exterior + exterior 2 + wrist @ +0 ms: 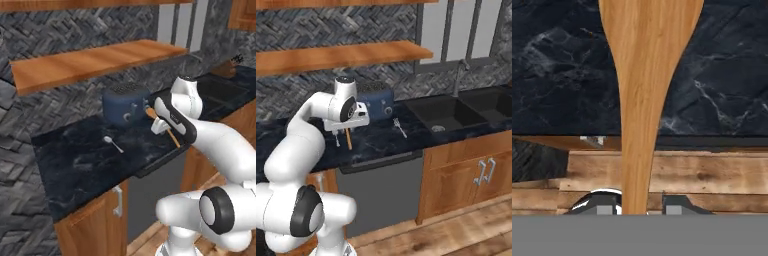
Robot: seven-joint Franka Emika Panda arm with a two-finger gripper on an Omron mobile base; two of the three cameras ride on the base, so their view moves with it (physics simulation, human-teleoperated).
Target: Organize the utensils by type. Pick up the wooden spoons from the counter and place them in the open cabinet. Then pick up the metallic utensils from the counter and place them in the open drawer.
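Your black counter (85, 160) with pale marble veining runs over orange-brown low cabinets, with a long brown wooden shelf (90, 62) on the stone wall above it and a black double sink (456, 111) set into it on the right. Your white arm rises from the base, bends at a dark elbow joint and reaches forward over the counter's near edge, with the wrist turned so the hand hangs above the counter just in front of the dark blue toaster (126, 104).

Your pincer (161, 127) is closed partway on the handle of the large tan wooden spoon (647, 100). In the hand view the two dark tips sit on either side of the handle, and the broad bowl stretches away from the camera over the black counter. From the left base view the spoon slants from near the toaster toward the counter's near edge; from the right base view its handle (348, 139) hangs below the hand. You cannot tell whether its lower end touches the counter.

The small silver metal spoon (113, 144) lies flat on the counter, left of the pincer and apart from it. Another small silver utensil (400, 127) lies on the counter between the toaster and the sink.
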